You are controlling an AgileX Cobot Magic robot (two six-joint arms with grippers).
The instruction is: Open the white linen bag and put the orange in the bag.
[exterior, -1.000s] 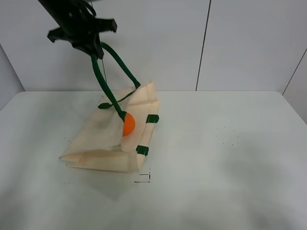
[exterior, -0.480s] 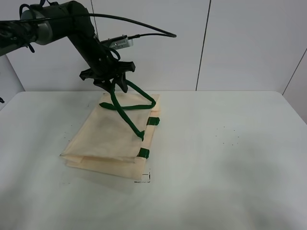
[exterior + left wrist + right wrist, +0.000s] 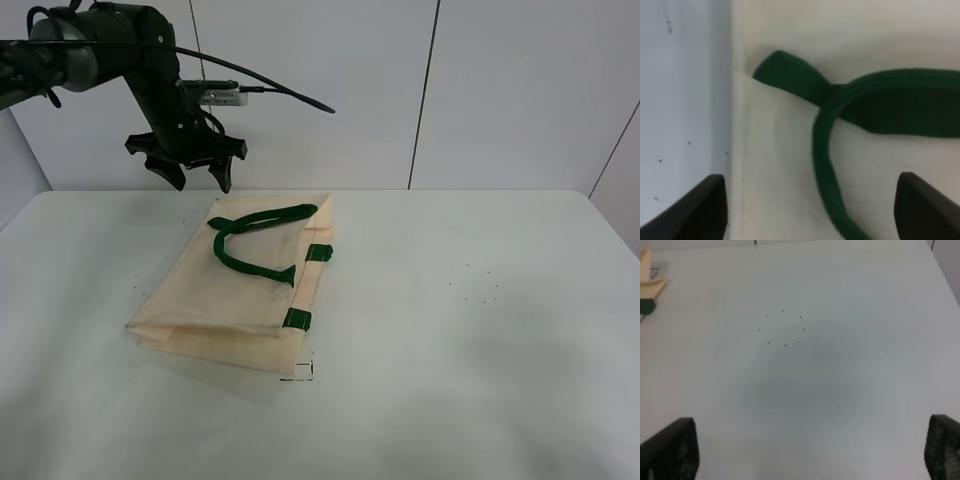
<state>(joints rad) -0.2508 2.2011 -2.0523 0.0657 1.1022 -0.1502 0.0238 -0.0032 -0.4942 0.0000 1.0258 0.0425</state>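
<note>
The white linen bag lies flat on the table, its mouth toward the right. One dark green handle lies limp on top of it. The orange is hidden in every view. My left gripper hovers open and empty just above the bag's far edge. In the left wrist view its jaws stand wide apart over the handle and the cloth. My right gripper is open and empty over bare table. It is out of the exterior high view.
Green tabs mark the bag's rim. A corner of the bag shows at the edge of the right wrist view. The white table stretches to the right of the bag, with small dark specks. A wall stands behind.
One second ago my left gripper held the handle high with the orange showing at the bag's mouth. It lowered and let go. The handle now lies on the flat bag, the orange out of sight.
</note>
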